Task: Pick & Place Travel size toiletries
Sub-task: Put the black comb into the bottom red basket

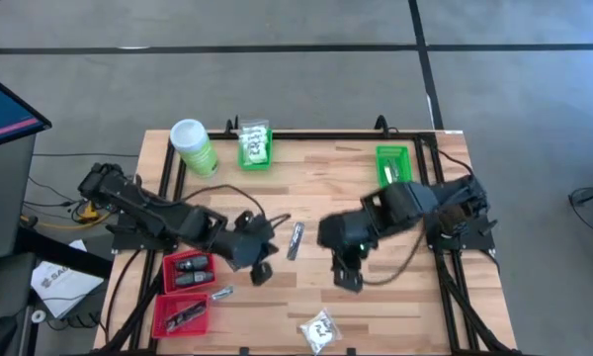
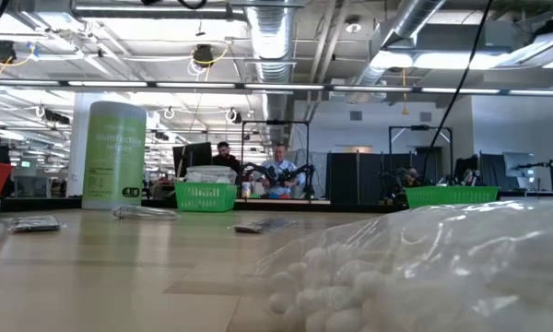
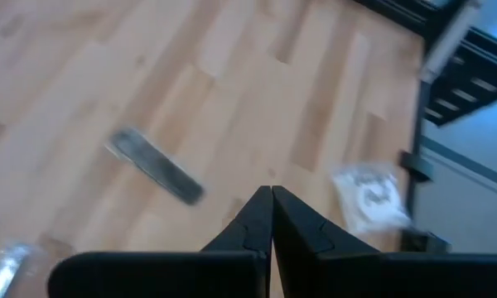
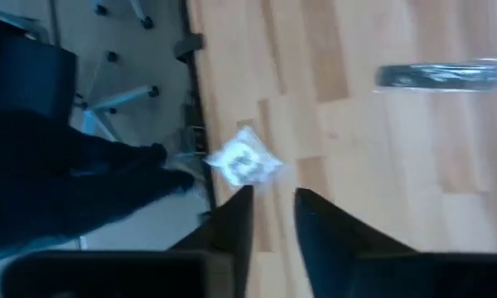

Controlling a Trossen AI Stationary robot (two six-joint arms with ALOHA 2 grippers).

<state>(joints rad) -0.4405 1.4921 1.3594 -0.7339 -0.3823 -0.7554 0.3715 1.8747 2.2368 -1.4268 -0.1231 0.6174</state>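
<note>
Right gripper point(image 4: 272, 207) slightly spread, white packet point(image 4: 243, 161) far below fingertips, apparently near the table point(image 1: 395, 307) edge. Left gripper point(image 3: 271, 207) pressed together, empty.

left arm: enters from the worktop's left edge, reaches toward the middle, forearm raised. left end effector point(image 1: 261, 269): over the worktop's centre-left, nearer the front edge; both fingers pressed together tip to tip, nothing between them.

right arm: enters from the right edge, elbow bent, reaches toward the middle. right end effector point(image 1: 348, 275): just right of centre, fingers point(image 4: 236, 217) parted by a narrow gap, empty.
</note>
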